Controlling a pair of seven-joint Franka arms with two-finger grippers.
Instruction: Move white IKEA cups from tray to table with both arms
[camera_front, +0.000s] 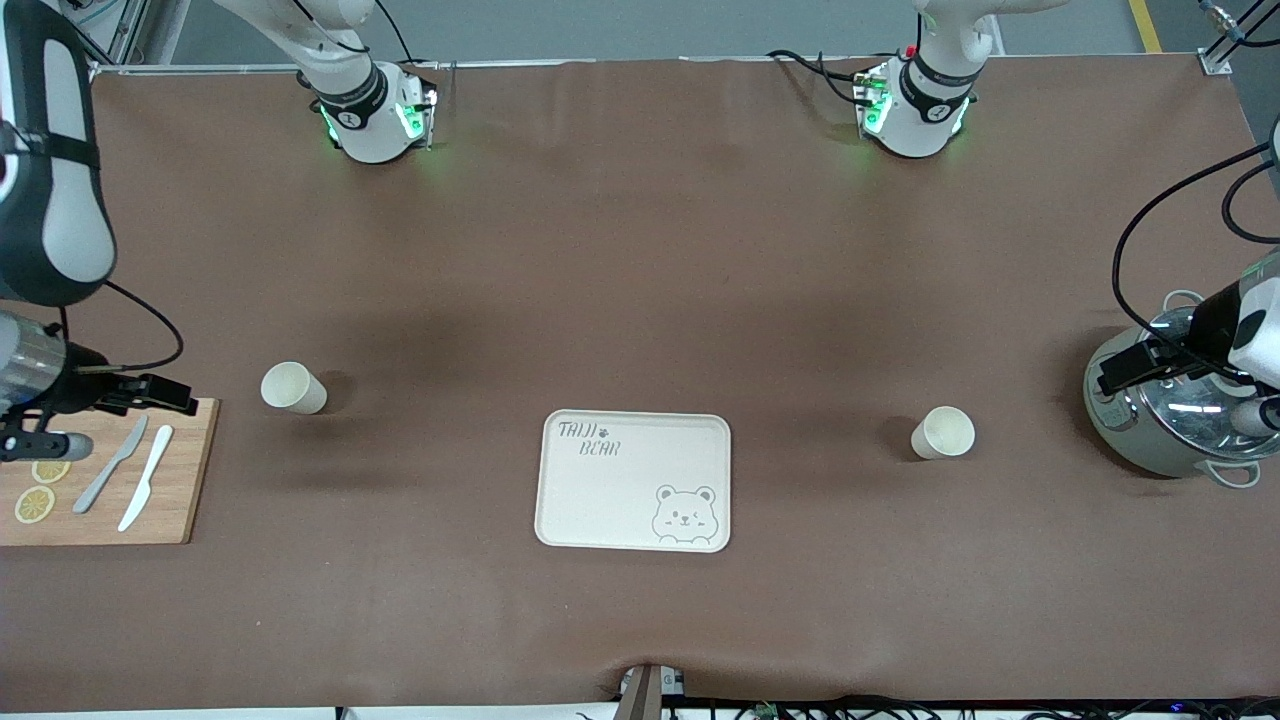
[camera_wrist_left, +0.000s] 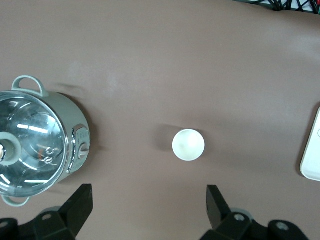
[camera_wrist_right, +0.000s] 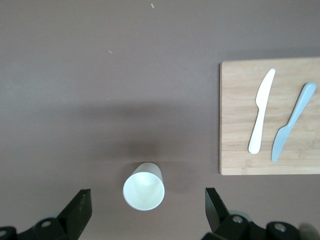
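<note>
- Two small cream-white handleless cups (camera_front: 294, 387) (camera_front: 943, 432) stand on the brown-covered table (camera_front: 640, 250), one toward each end; the cream bear-print tray (camera_front: 634, 481) sits empty near the middle.
- Left gripper (camera_wrist_left: 147, 207) and right gripper (camera_wrist_right: 145, 210), fingers spread, hang over their cups.
- Placing looks finished; next, both arms should retreat.

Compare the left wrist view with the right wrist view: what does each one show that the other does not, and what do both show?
Only the left wrist view shows the lidded pot and an edge of the tray. Only the right wrist view shows the wooden cutting board with a white knife and a grey knife. Both show one white cup upright on the brown table, with that arm's open gripper above it.
</note>
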